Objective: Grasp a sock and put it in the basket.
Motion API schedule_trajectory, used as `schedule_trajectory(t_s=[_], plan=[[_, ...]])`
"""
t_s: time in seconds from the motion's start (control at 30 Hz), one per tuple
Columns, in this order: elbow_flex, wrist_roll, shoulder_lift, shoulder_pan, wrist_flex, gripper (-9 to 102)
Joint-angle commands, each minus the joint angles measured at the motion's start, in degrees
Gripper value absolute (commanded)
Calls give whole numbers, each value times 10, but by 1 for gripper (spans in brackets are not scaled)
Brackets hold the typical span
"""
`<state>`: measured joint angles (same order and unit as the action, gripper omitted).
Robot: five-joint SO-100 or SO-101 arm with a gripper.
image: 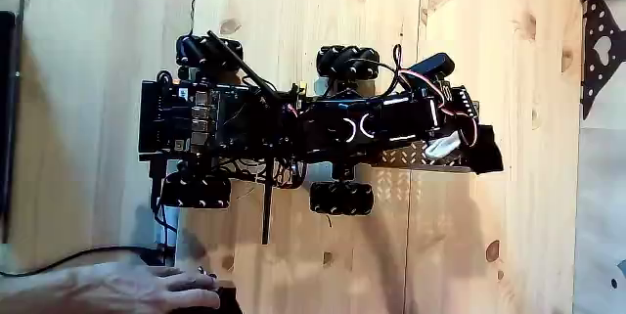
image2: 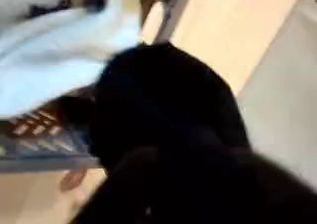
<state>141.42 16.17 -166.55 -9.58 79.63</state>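
Observation:
The black sock [image: 486, 152] bunches at the right end of the grey perforated basket [image: 401, 158], partly hanging past its end in the fixed view. My gripper [image: 468, 141], at the tip of the black arm stretched to the right over the wheeled base, appears shut on it. In the wrist view the black sock [image2: 163, 100] looms dark and blurred in the middle, over the basket's mesh bottom [image2: 30, 135]. The gripper [image2: 173, 169] merges with the sock's black fabric, so its fingers are hard to tell apart.
A white sock [image: 445, 145] [image2: 59, 51] lies in the basket beside the black one. The wheeled base [image: 196, 118] stands on a pale wooden surface. A person's hand [image: 147, 290] rests at the bottom left. A black perforated piece [image: 599, 50] sits at the right edge.

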Motion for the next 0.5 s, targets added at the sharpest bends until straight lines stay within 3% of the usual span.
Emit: schedule_trajectory(t_s=[0.0,0.47], plan=[[-3,-1,-25,-2,-8,0],[-64,-40,-186,4,23,0]])
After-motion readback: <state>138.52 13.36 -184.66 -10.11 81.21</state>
